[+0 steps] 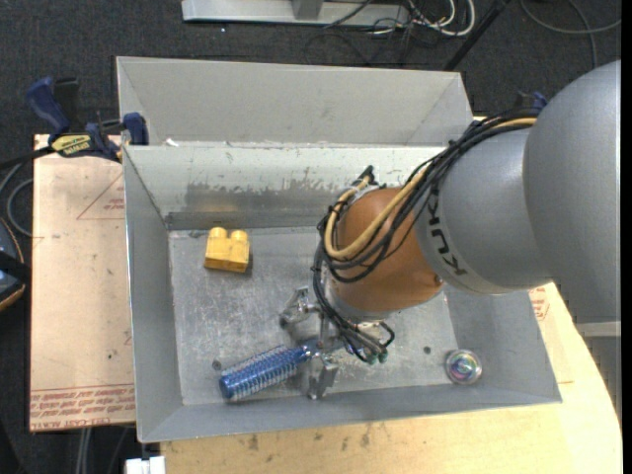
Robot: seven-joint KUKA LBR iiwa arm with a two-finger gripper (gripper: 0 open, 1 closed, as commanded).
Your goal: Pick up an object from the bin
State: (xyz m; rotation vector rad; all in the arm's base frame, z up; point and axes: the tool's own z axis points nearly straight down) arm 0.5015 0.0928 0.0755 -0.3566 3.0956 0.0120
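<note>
Blue ribbed cylinder [265,370], prob. a hair roller: lying flat on the bin [148,294] floor, nearer the camera than the yellow block [227,250] and slightly to its right. Judged light, springy, ribs giving grip; best taken across its width nr the right end. Tool [307,349] is seen open, fingers set either side of that end. Small shiny round thing [462,366] is noted well right of the block.
</note>
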